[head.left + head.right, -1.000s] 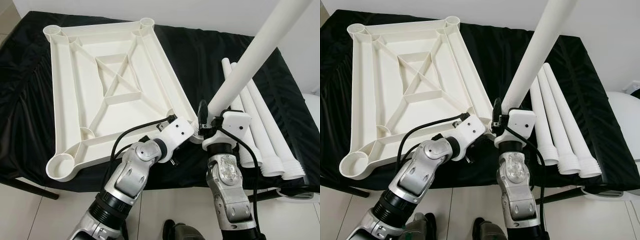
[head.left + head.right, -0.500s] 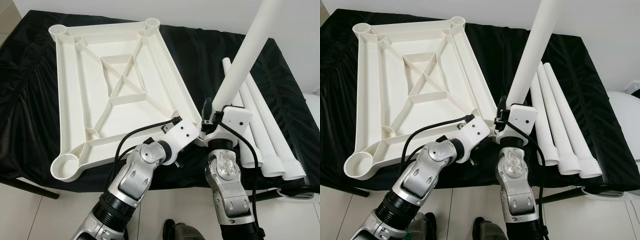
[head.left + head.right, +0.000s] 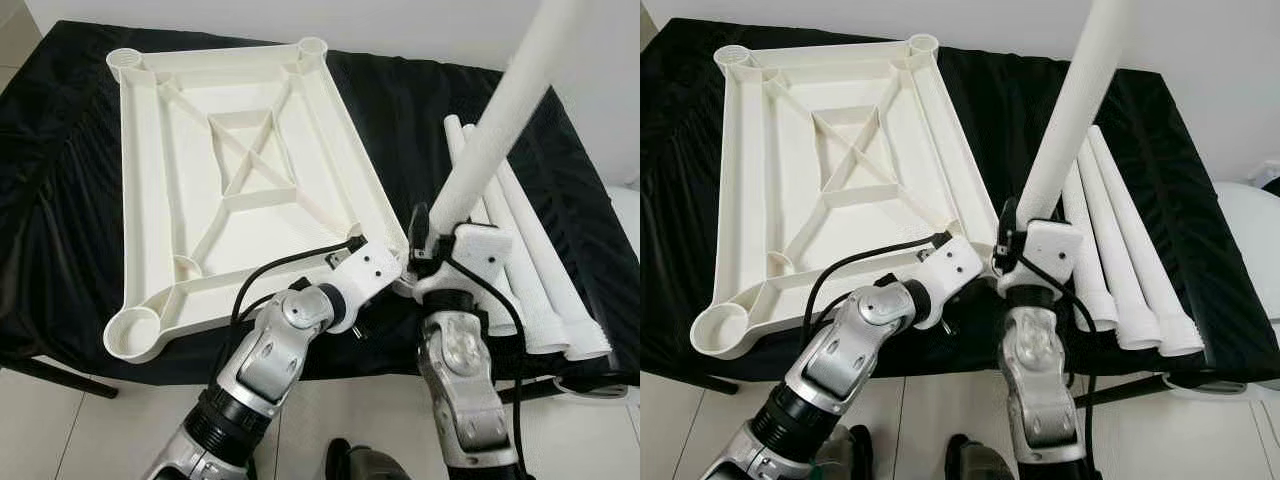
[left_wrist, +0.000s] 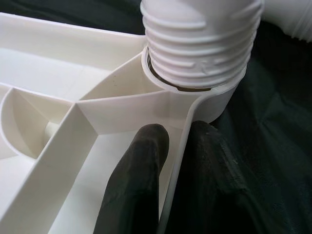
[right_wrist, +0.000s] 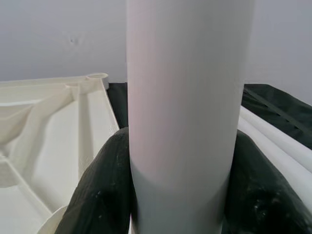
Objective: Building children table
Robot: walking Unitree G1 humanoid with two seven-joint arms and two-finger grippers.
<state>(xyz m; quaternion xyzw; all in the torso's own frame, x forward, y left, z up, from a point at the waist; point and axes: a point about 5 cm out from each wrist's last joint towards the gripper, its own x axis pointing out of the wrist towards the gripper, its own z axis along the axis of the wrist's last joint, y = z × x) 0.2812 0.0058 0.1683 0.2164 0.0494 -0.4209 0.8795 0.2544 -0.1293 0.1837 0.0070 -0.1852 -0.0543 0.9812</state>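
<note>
A white plastic tabletop (image 3: pixel 250 180) lies upside down on the black-covered table. My left gripper (image 4: pixel 178 134) is shut on its rim, one finger (image 4: pixel 141 165) inside and one outside, just beside the near right corner socket (image 4: pixel 214 100). My right gripper (image 3: pixel 430 225) is shut on a long white leg (image 3: pixel 500 110) that stands tilted to the right over that socket. The leg's threaded end (image 4: pixel 200 44) sits in the socket mouth with several threads showing above it. In the right wrist view the leg (image 5: pixel 187 73) is clamped between both pads.
Three more white legs (image 3: pixel 530 250) lie side by side on the black cloth (image 3: pixel 420 110) at the right, threaded ends toward me. A white rounded object (image 3: pixel 1250 230) stands beyond the table's right edge. Pale floor tiles (image 3: pixel 60 420) run along the near edge.
The leg in my right gripper has swung from a strong rightward lean to a steeper stance over the corner socket. The tabletop has shifted slightly to the right in view.
</note>
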